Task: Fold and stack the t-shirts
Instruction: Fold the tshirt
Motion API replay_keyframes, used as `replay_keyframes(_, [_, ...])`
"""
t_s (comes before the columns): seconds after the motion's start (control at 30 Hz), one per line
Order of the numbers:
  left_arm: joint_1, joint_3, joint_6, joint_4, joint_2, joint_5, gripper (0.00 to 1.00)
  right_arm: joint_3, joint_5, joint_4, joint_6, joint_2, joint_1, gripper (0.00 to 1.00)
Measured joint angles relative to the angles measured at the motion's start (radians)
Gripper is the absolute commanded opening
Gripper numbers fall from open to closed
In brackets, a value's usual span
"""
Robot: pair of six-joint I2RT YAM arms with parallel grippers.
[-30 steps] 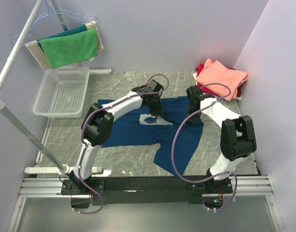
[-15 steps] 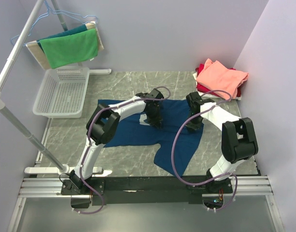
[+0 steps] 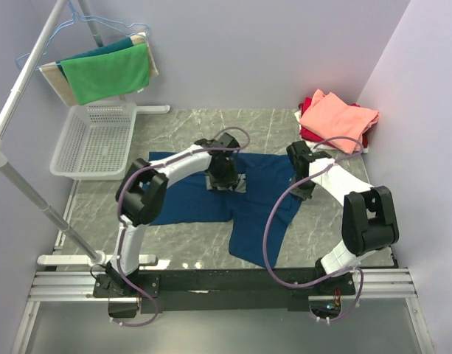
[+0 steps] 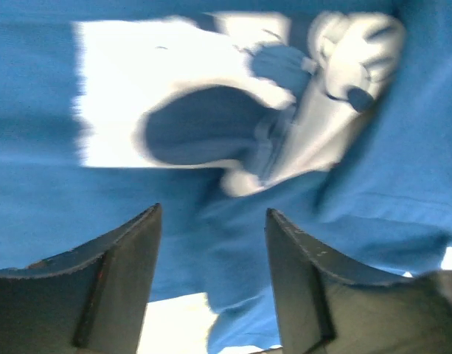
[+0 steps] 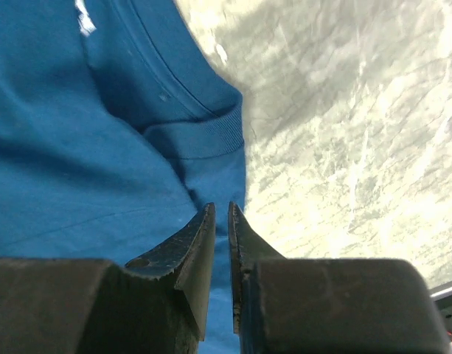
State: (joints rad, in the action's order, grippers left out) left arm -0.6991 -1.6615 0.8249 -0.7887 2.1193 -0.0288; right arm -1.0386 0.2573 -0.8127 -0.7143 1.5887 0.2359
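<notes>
The navy-blue t-shirt [image 3: 266,214] lies spread across the middle of the marble table, its pale cartoon print [image 4: 137,96] under my left arm. My left gripper [image 3: 224,174] [image 4: 214,209] hovers just over the print with its jaws wide apart; only loose blue cloth lies below them. My right gripper [image 3: 304,181] [image 5: 221,206] sits at the shirt's right edge by the ribbed collar [image 5: 203,133], its jaws a narrow slit apart with blue cloth showing through the gap. A folded salmon-pink t-shirt [image 3: 336,114] rests on a red one [image 3: 311,134] at the back right.
A white mesh basket [image 3: 93,140] stands at the back left. Above it a green cloth [image 3: 108,72] hangs on a hanger from a white rack whose pole [image 3: 26,192] slants down the left side. Bare marble [image 5: 358,110] lies to the right of the shirt.
Both grippers were shut on the shirt and have now opened, letting it go. The left gripper drifted left over the print, and the shirt's near flap shifted left.
</notes>
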Motion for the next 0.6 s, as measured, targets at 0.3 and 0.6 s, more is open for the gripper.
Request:
replay_keyframes(0.3, [0.091, 0.068, -0.032, 0.014, -0.133, 0.061, 0.70, -0.121, -0.006, 0.005, 0.004, 0.019, 0.000, 0.21])
replay_keyframes(0.6, [0.207, 0.068, -0.035, 0.024, -0.116, 0.111, 0.69, -0.334, -0.061, 0.036, 0.044, 0.287, 0.000, 0.22])
